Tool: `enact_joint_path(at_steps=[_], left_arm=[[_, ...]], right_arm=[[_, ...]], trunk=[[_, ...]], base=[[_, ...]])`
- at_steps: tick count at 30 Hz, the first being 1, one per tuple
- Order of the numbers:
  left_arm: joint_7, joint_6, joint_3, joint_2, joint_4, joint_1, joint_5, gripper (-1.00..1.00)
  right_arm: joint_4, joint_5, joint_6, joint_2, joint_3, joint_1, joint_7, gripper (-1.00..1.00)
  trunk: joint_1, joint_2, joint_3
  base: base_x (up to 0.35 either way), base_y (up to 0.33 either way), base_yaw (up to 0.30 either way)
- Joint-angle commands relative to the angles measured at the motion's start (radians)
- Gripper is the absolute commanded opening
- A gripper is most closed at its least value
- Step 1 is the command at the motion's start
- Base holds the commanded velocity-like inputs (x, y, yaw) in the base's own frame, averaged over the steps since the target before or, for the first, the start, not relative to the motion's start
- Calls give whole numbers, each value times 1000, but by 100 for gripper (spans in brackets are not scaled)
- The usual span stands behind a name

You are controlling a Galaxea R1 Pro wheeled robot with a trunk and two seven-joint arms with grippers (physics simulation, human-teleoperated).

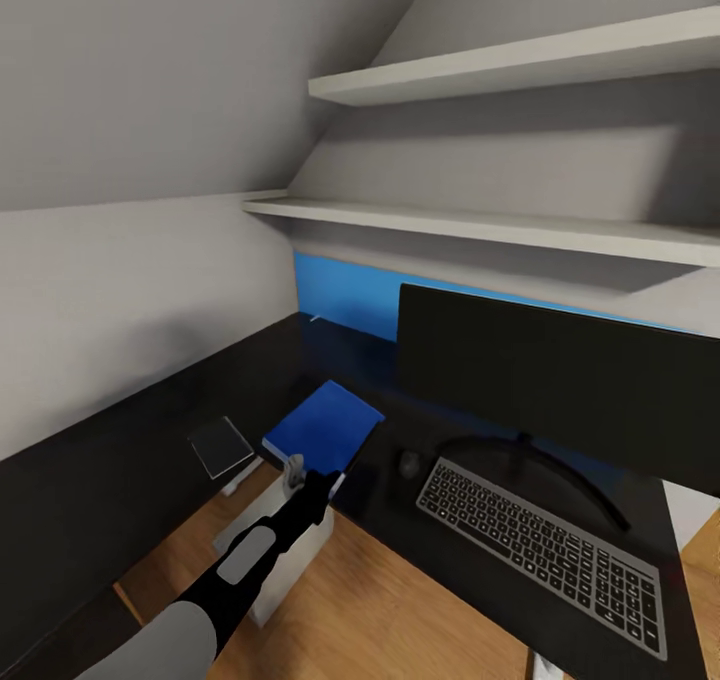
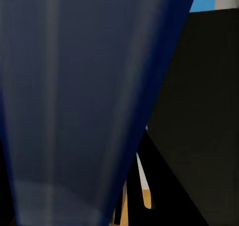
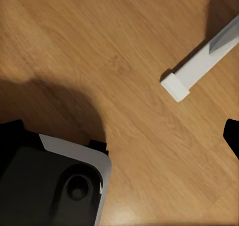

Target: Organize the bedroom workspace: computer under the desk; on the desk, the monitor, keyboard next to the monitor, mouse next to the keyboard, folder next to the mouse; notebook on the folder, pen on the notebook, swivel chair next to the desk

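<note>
Left hand (image 1: 300,480) at near desk (image 1: 420,520) edge, clamped on blue folder's (image 1: 325,425) near edge; folder is left of mouse (image 1: 409,463) and keyboard (image 1: 545,540). Notebook (image 1: 221,447) further left.

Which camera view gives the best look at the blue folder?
The head view: the folder is seen nearly whole above the desk, the left claw at its near edge. The left wrist view shows mostly a close blue surface.

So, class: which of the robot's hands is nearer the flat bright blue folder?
Left. The left hand is at the flat bright blue folder's near edge above the desk; the right wrist view looks down at wooden floor.
</note>
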Motion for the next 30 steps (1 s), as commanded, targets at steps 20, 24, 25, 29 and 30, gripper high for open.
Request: enact_joint_path(at_steps=[20,24,25,29,30], left_arm=[[67,-2,-9,-25,17,-5,-6,-100],[74,-2,-9,-26,16,-5,-4,-100],[75,-2,-8,-26,16,-5,-4,-100],[75,-4,-8,-24,16,-5,-3,-100],[74,-4,-8,-24,16,-5,-3,-100]], right_arm=[[-2,-8,-2,-2,7,0,-4,100],[-2,-8,-3,-2,7,0,-4,100],[-2,-8,-3,-2,7,0,-4,100],[-2,-8,-2,-2,7,0,-4,100],[-2,-8,-2,-2,7,0,-4,100]], trunk=[[77,-141,-64],[92,-169,-76],[96,-176,-79],[111,-204,-92],[115,-211,-95]], base=[[0,0,-7],[0,0,0],[0,0,0],[0,0,0],[0,0,0]])
